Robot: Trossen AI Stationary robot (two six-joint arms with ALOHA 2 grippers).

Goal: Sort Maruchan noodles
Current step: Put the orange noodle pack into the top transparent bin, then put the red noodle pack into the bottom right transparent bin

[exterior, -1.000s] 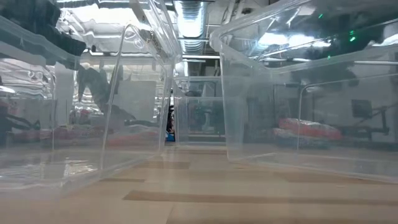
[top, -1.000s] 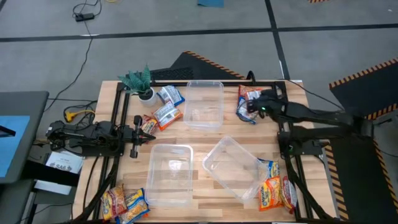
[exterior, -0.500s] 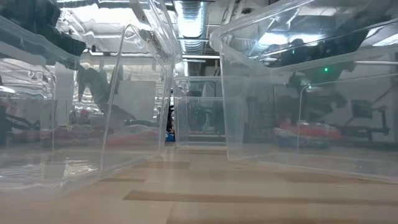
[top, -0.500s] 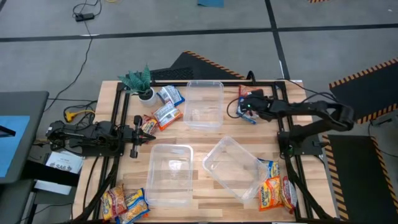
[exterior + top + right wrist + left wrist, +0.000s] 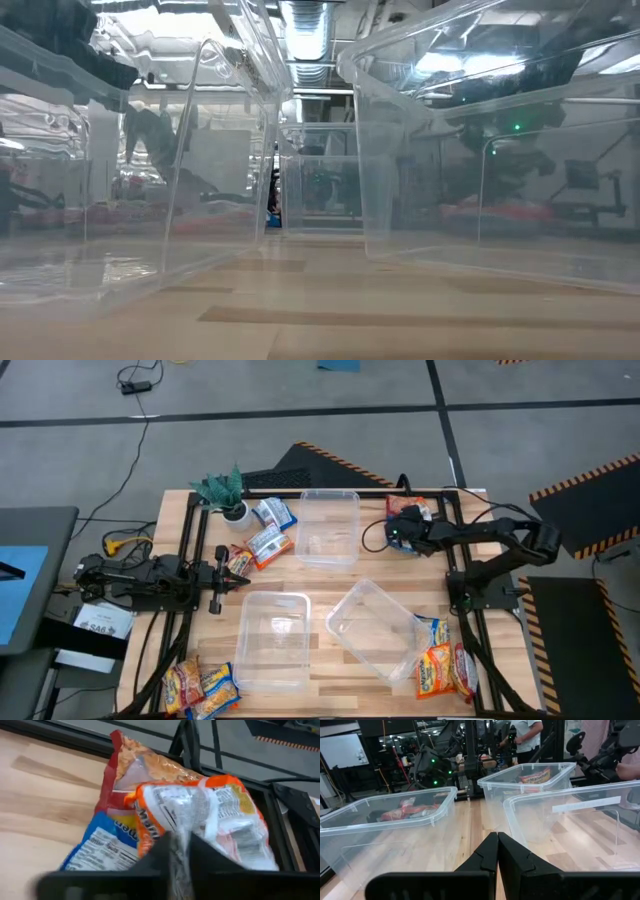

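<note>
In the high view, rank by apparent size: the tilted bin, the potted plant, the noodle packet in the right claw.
1. Tilted bin, clearly largest.
2. Potted plant.
3. Noodle packet in the right claw; partly hidden, so roughly plant-sized.

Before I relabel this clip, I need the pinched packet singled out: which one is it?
On the wooden table, find the far right corner beside the farthest clear bin. There the right gripper pinches the top packet of a small pile: orange-edged, above a red and a blue one.

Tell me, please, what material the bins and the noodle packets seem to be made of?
Bins: clear, hard-looking plastic, glossy; the wood table shows through and the walls reflect lights. Noodle packets: thin, shiny, printed plastic film, probably; the orange one is crinkled and bunched where the right tool pinches it.
</note>
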